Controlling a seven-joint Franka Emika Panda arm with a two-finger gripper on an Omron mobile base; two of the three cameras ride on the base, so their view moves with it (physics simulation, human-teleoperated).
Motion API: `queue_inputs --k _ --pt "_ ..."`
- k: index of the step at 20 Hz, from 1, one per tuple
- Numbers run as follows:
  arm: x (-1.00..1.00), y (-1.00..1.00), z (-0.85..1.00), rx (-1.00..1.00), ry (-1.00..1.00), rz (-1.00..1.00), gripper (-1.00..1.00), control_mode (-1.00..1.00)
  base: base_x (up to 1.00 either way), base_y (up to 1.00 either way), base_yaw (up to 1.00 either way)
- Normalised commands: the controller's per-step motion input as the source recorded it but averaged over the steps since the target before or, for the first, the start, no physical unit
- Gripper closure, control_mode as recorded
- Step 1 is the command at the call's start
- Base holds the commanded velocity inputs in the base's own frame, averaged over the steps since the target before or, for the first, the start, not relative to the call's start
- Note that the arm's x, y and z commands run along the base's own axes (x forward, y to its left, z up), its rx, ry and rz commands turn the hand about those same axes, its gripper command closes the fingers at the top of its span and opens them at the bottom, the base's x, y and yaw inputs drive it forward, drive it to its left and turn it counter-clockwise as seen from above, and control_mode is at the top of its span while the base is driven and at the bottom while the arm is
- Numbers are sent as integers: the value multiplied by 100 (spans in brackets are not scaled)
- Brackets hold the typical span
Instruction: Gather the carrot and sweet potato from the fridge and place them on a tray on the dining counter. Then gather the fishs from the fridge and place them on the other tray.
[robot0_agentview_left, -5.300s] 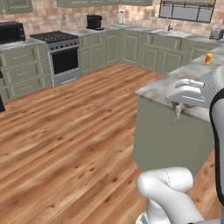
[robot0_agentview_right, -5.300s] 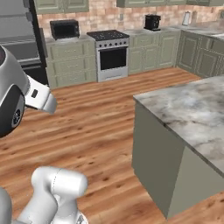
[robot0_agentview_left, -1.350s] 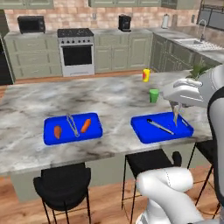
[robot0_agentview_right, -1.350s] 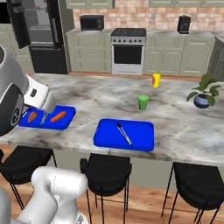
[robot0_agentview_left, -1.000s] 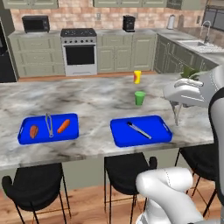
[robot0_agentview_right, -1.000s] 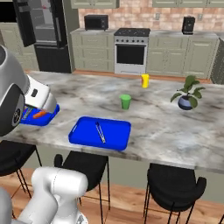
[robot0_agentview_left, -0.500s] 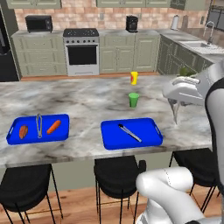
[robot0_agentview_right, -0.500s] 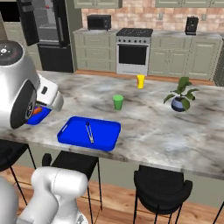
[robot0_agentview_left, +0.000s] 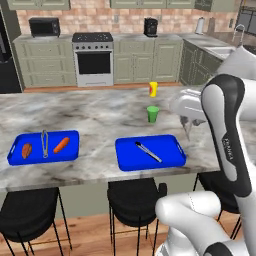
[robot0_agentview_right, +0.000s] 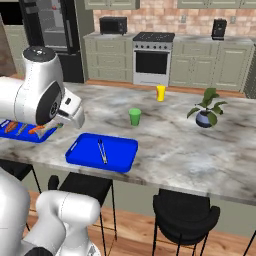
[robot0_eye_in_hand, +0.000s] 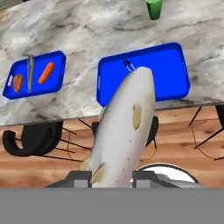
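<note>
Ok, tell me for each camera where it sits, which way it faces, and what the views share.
Left base view: behind the arm to its left, facing the grey-white marble dining counter and stove wall; the white arm rises at right.
Right base view: behind the arm to its right, facing the same counter; the arm's white shoulder shows at left.
Hand view: on the hand, looking down along the pale silvery fish it grips, over the counter edge.
Shared: all show the blue tray with tongs, the blue tray holding the slim orange carrot, and the green cup.
</note>
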Motion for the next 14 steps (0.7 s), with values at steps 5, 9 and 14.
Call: queue_inputs --k 5,9,14 --pt "11 0 -54 -2 13 -13 100 -100 0 0 0" --pt "17 -5 -46 0 5 -13 100 -100 0 0 0" --pt "18 -19 -36 0 2 -15 100 -100 0 0 0"
